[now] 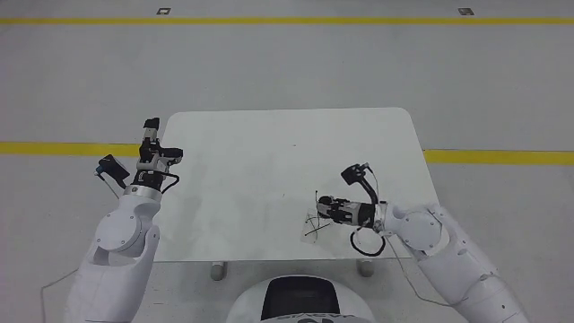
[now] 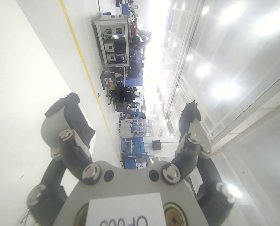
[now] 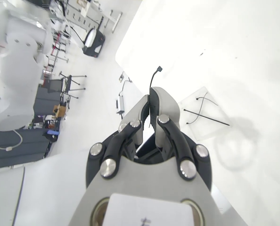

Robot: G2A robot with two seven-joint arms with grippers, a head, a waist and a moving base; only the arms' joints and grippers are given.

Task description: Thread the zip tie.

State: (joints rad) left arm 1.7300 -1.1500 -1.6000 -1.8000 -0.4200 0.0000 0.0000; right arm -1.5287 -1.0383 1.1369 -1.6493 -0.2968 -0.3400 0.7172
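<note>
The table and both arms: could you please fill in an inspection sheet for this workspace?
Surface: white table with rounded corners.
Job's things: one zip tie pinched in the right gripper, head end sticking out; spare ties lie crossed in a clear tray near the table's front edge.
Clutter: tiny dark specks on the table.
Grippers: right gripper shut on the zip tie; left gripper open, empty, at the table's left edge.
Cables: black cable loops at the right wrist.
Surroundings: yellow floor lines; machine racks beyond.
</note>
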